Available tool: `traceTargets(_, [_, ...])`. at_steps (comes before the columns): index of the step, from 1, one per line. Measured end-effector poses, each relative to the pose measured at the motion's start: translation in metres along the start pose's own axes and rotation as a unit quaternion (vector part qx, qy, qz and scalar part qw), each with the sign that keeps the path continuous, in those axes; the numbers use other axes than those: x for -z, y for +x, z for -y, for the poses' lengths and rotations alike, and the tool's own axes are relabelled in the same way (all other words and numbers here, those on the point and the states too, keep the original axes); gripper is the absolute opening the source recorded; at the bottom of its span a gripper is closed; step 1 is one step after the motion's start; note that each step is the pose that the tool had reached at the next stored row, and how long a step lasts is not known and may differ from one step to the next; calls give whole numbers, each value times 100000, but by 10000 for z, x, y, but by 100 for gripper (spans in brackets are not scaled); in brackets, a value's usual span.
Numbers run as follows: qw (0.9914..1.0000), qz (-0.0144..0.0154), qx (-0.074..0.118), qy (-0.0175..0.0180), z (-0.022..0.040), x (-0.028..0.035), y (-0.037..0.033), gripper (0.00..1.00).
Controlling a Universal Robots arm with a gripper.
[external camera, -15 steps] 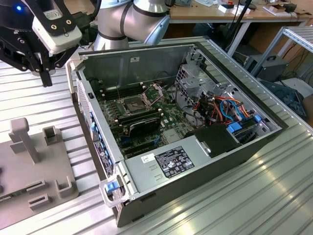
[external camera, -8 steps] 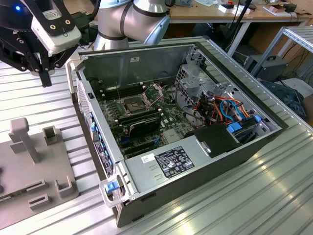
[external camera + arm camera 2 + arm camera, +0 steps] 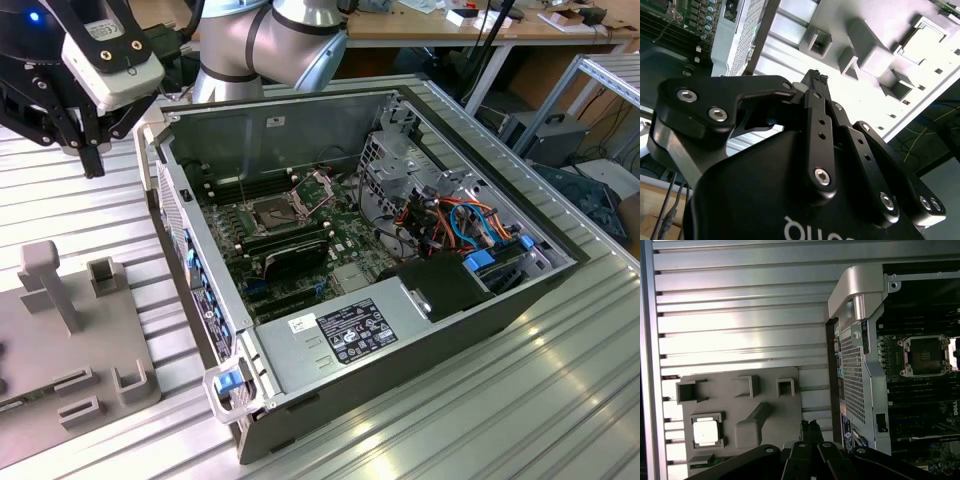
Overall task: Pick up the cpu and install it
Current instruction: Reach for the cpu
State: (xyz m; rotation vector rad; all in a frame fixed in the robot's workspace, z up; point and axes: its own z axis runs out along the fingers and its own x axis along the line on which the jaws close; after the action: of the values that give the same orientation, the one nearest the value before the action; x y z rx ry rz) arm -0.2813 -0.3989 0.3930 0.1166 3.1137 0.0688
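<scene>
The cpu lies in a tray recess on the bench, apart from my pincer, which is pressed together and empty. My worry: gripped off-centre, this thin chip may tilt and damage the socket.

Open computer case beside grey fixture plate

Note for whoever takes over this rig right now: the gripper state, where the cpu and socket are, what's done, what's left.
Gripper: jaws shut, holding nothing, hovering over the table near the grey fixture and the edge of the computer case.
cpu: lying in its pocket on the grey fixture, untouched.
Socket: inside the open case, load frame hinged open, looks empty.
Done: nothing yet.
Left: both the pick and the install.
</scene>
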Motion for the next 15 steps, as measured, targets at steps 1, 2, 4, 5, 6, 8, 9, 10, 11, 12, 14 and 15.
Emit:
traceTargets(1, [100000,0,0,-2,0,0,4,11])
traceTargets(2, [100000,-1,-1,-2,0,0,7,11])
traceTargets(4, [100000,0,2,-2,1,0,12,11])
traceTargets(5, [100000,-2,2,-1,2,1,23,11])
traceTargets(6, [100000,1,2,-3,2,0,25,11])
traceTargets(8, [100000,1,2,-3,2,0,25,11])
traceTargets(9, [100000,-1,1,-3,2,1,25,11])
traceTargets(10, [100000,-1,2,-1,2,1,25,11])
traceTargets(11, [100000,0,0,-1,2,1,25,11])
traceTargets(12, [100000,3,0,-3,2,0,25,11])
traceTargets(14, [100000,0,1,-3,2,1,25,11])
traceTargets(15, [100000,-2,0,-3,2,1,26,11])
